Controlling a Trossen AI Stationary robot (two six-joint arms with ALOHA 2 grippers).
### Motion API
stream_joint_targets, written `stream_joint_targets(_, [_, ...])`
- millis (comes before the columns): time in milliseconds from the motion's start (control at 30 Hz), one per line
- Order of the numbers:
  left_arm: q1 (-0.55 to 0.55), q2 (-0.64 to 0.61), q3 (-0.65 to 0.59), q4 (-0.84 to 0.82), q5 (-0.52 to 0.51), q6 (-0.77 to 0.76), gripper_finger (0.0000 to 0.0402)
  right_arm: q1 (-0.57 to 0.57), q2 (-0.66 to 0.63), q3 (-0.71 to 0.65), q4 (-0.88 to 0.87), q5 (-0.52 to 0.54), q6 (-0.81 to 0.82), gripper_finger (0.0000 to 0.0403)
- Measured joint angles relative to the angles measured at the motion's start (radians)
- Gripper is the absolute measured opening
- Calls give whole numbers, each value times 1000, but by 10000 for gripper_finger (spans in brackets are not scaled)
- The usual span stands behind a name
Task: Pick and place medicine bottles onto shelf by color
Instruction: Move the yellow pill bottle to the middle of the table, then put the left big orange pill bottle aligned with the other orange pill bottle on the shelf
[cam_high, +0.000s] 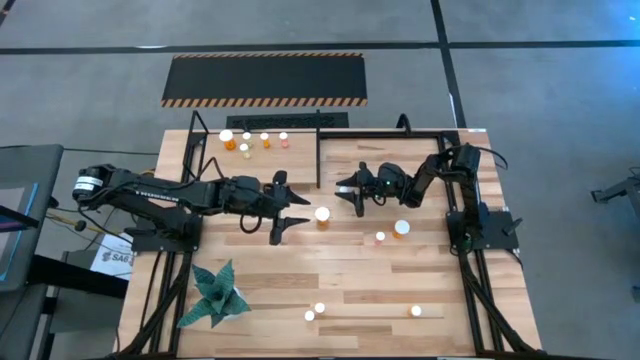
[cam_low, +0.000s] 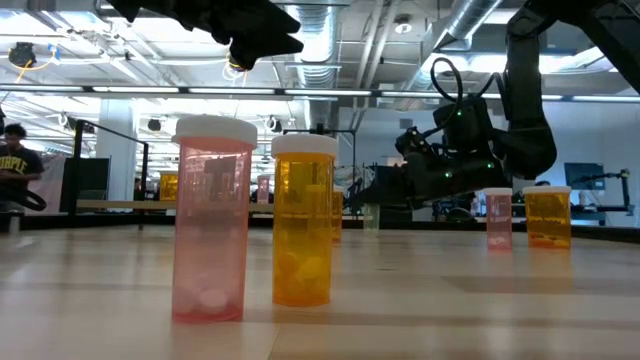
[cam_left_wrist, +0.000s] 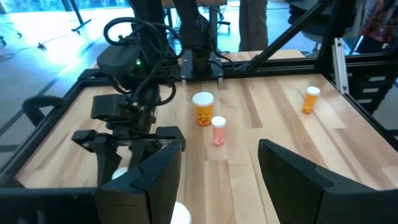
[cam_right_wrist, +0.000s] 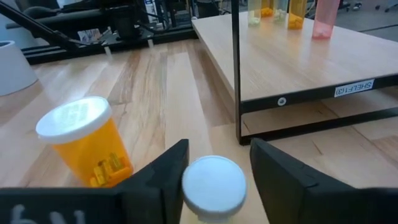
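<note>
On a pale wooden table (cam_high: 420, 290), your right gripper (cam_high: 358, 194) stands part-open astride a white-capped bottle (cam_right_wrist: 213, 185) near the shelf (cam_high: 270, 160); centre it before closing. Your left gripper (cam_high: 283, 207) waits open, holding nothing, beside an orange bottle (cam_high: 322, 216) at mid-table.

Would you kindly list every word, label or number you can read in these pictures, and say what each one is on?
"SHELF1(3)": a small white sticker on the front edge of the shelf, seen in the right wrist view.
"SA...": printed paper lying by the table's left edge in the high view; the rest is cut off.
Yellow lettering on a person's dark shirt in the low view: too blurred to read.
The medicine bottles show no readable labels.
</note>
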Motion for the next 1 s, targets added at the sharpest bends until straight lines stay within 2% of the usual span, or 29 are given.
stream_joint_targets(233, [0,0,0,-19,-6,-1,201,0,-48,-1,-26,-1,5,248])
stream_joint_targets(400, [0,0,0,-42,-47,-1,201,0,-188,-15,-106,-12,30,255])
stream_joint_targets(833, [27,19,0,-50,-55,1,201,-35,-842,-15,-983,7,35,256])
stream_joint_targets(1000, [27,51,0,-52,-55,23,201,-11,-1005,-16,-1204,29,71,256])
